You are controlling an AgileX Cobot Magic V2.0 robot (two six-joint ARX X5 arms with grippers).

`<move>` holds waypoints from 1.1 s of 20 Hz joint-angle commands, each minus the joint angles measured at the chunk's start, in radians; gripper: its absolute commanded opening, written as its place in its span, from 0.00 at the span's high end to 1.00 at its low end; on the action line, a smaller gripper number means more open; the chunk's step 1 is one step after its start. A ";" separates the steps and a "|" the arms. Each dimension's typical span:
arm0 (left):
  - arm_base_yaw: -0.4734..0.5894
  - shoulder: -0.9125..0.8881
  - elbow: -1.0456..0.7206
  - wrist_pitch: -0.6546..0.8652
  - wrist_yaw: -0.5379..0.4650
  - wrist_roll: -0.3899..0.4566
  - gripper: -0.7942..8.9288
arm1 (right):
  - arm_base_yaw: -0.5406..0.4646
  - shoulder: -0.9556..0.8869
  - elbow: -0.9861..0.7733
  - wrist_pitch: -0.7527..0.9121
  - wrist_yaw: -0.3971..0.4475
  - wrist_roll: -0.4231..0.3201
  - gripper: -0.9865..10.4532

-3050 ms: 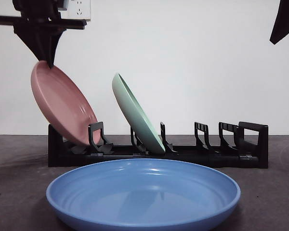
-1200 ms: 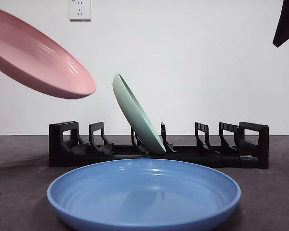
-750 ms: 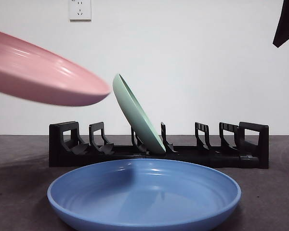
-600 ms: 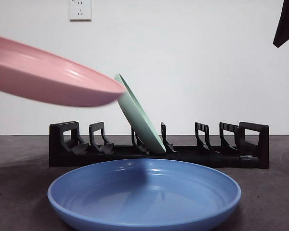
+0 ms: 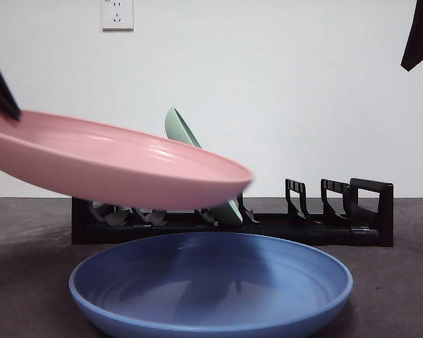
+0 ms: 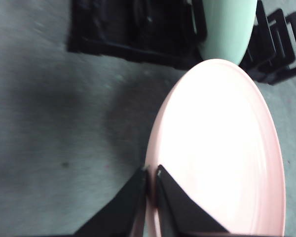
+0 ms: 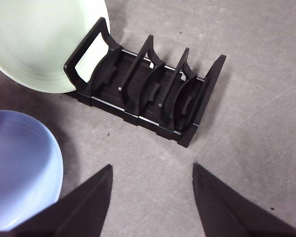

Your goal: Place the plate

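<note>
Pinching the pink plate (image 5: 120, 163) by its rim, the left gripper (image 6: 151, 174) holds it nearly flat, seemingly above the blue plate (image 5: 211, 285); the right gripper (image 7: 152, 170) waits open.

A pink plate (image 5: 120, 163) hangs nearly flat above a blue plate (image 5: 211, 289) that lies on the desk (image 5: 28, 282). A dark claw tip pinches the pink plate's rim at the left edge. Behind them a black rack (image 5: 338, 215) holds a green plate (image 5: 178, 127), leaning and mostly hidden. A second dark arm tip (image 5: 419, 35) shows at the top right corner. A wall socket (image 5: 117, 14) sits high.
</note>
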 commanded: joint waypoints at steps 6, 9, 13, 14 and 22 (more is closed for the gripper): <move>-0.119 0.233 -0.003 0.187 -0.030 -0.030 0.90 | 0.003 0.007 0.018 0.004 0.001 -0.011 0.69; -0.150 0.322 -0.003 0.235 -0.050 -0.029 0.90 | 0.003 0.007 0.018 0.004 0.000 -0.011 0.69; -0.178 0.395 -0.003 0.278 -0.078 -0.015 0.90 | 0.005 0.007 0.018 0.003 0.000 -0.011 0.69; -0.181 0.409 -0.003 0.295 -0.078 -0.015 0.90 | 0.005 0.007 0.018 0.004 0.000 -0.011 0.69; -0.202 0.500 -0.003 0.301 -0.077 -0.039 0.89 | 0.005 0.007 0.018 0.003 0.000 -0.011 0.69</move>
